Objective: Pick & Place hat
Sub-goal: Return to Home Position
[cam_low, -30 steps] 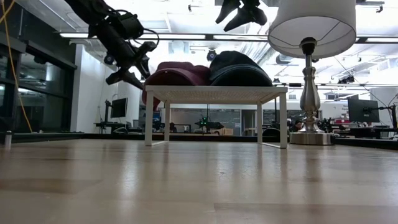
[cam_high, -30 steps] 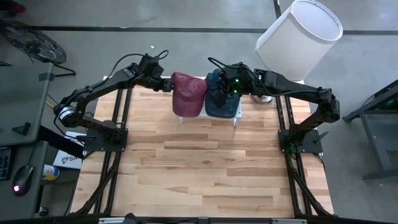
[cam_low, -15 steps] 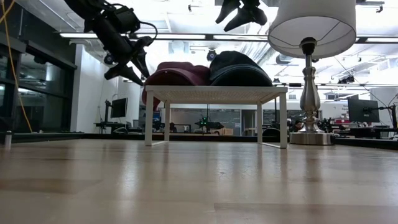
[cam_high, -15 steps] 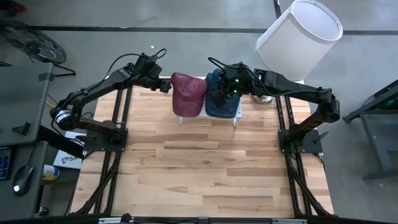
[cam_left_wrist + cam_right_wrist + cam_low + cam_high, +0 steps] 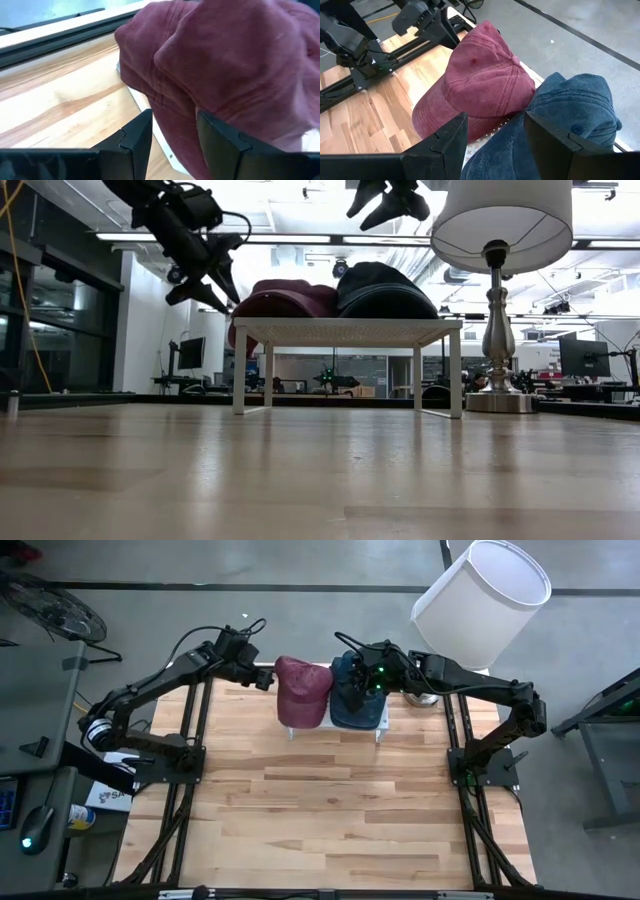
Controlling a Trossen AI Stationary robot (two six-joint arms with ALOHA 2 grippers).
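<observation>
Red cap and blue cap sat on the shelf, upper centre; left gripper beside red, right gripper above blue, jaws apart, empty.

shelf at far edge of table | left-hand cap and right-hand cap side by side on shelf | lamp right of shelf

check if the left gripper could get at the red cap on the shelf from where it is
Probably yes. The left gripper hangs open just beside the red cap on the shelf, with nothing between them. The right gripper hovers over the blue cap, out of the way.
</observation>
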